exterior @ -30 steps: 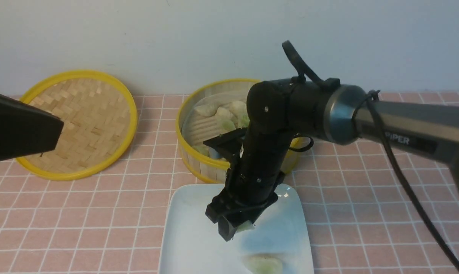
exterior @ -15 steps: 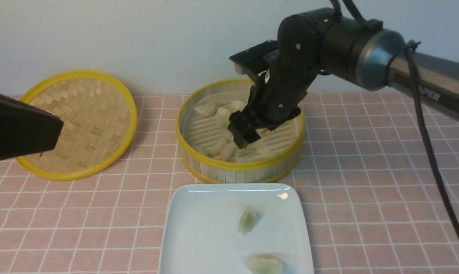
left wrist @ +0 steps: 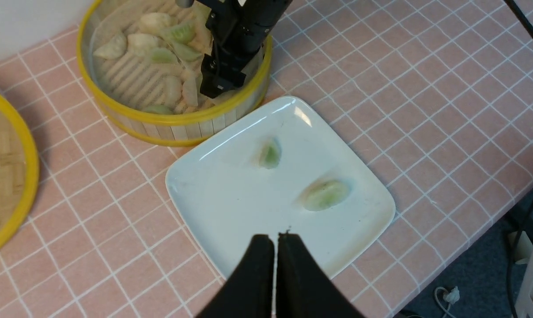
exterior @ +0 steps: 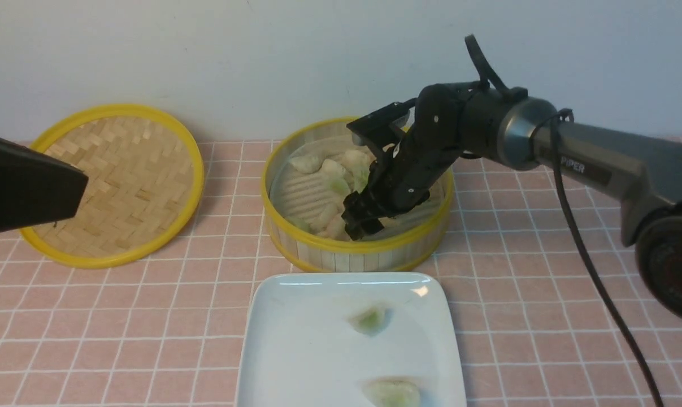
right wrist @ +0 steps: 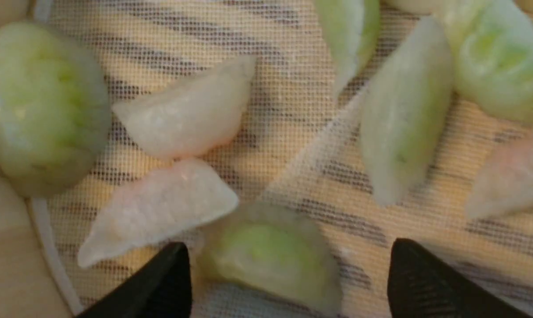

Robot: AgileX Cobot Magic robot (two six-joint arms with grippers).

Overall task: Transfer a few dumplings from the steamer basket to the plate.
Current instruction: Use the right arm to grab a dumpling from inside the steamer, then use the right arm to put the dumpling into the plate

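The steamer basket (exterior: 355,246) stands at the back middle with several dumplings (exterior: 329,169) inside. My right gripper (exterior: 363,223) reaches down into its near side. It is open, and a green dumpling (right wrist: 266,256) lies on the mesh liner between its fingertips (right wrist: 290,249), untouched by the right finger. The white plate (exterior: 295,350) sits in front of the basket and carries two green-tinted dumplings (exterior: 369,319) (exterior: 392,392). My left gripper (left wrist: 276,238) hovers shut and empty high at the left.
A flat woven lid (exterior: 114,181) with a yellow rim leans at the back left. My left arm (exterior: 24,192) fills the left edge of the front view. The pink tiled table ends at the front, past the plate (left wrist: 491,212).
My right gripper let go of a dumpling on the plate, lifted away, swung back over the basket and came down into it, open. The left arm stayed put.
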